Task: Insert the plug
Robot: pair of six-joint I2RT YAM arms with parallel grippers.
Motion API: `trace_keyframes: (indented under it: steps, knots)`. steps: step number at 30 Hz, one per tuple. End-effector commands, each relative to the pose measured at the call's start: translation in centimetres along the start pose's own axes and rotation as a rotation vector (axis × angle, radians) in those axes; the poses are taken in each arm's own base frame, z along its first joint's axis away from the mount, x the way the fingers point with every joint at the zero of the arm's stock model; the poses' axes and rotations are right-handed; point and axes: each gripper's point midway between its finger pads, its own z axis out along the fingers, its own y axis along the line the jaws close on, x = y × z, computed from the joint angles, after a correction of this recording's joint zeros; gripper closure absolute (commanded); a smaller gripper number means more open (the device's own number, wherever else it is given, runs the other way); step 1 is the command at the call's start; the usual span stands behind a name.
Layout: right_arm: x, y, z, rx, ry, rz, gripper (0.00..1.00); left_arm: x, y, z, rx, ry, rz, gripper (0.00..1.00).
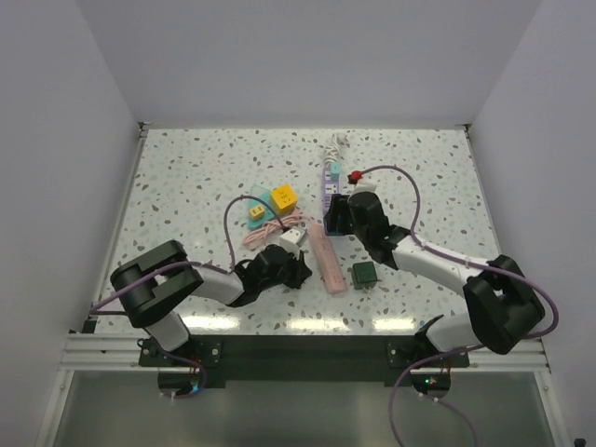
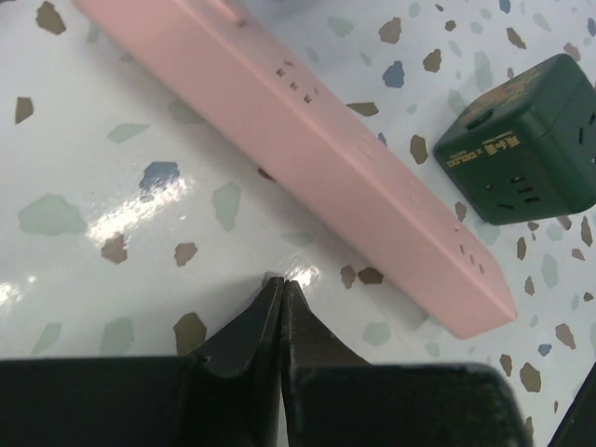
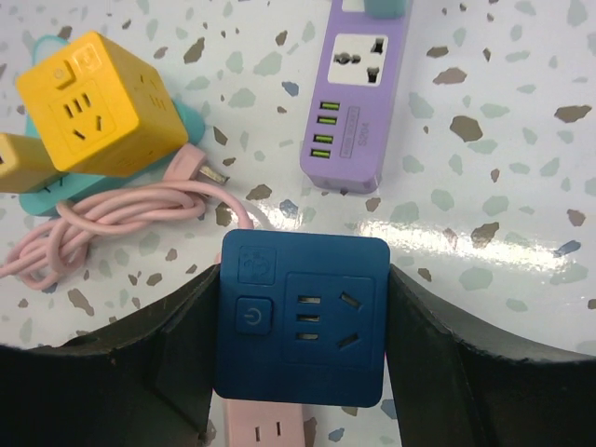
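From above, the pink power strip (image 1: 327, 256) ran lengthwise near-to-far, with the left gripper (image 1: 296, 270) just left of it. In the left wrist view, the jaws were pressed together beside the strip. In the right wrist view, the right gripper (image 3: 300, 317) pinched a blue socket cube (image 3: 307, 279) over the strip's far end, its socket face toward the camera. A pink cable plug (image 3: 200, 169) lay beyond, tip pointing right.

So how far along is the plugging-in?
Done: the right gripper grips the dark blue square adapter. In hand: it sits over one end of the long pink power strip. Left: pushing it home; I cannot tell if it is seated. The left gripper is shut, empty.
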Motion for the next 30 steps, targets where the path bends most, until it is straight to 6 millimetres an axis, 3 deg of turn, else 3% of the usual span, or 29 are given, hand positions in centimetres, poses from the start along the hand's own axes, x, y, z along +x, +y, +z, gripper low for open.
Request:
trace_keyframes:
  steps: [1, 4, 7, 16, 19, 25, 30]
  knots:
    - [-5.6, 0.6, -2.4, 0.0, -0.165, 0.016, 1.0, 2.6, 2.7, -1.9, -0.114, 0.088, 0.025, 0.9]
    - [-6.6, 0.5, -3.7, -0.001, -0.194, 0.013, 1.0, 2.5, 3.0, -2.9, -0.131, 0.073, 0.007, 0.8]
    - [-6.4, 0.4, -4.4, -0.013, -0.191, 0.013, 1.0, 1.1, 2.1, -3.5, -0.099, 0.023, -0.016, 0.74]
    - [-6.5, -0.3, -5.8, -0.009, -0.217, 0.026, 1.0, -5.2, -4.5, -3.4, 0.115, -0.149, -0.057, 0.64]
    - [-6.9, -0.3, -6.2, -0.015, -0.231, 0.028, 1.0, -6.2, -5.2, -2.5, 0.109, -0.153, -0.05, 0.58]
    - [-8.0, -0.2, -7.5, -0.033, -0.269, 0.023, 1.0, -6.7, -5.8, -1.0, 0.101, -0.147, -0.061, 0.49]
    - [-8.2, -0.6, -8.6, -0.039, -0.289, 0.023, 1.0, -5.8, -4.5, 0.0, 0.024, -0.113, -0.058, 0.47]
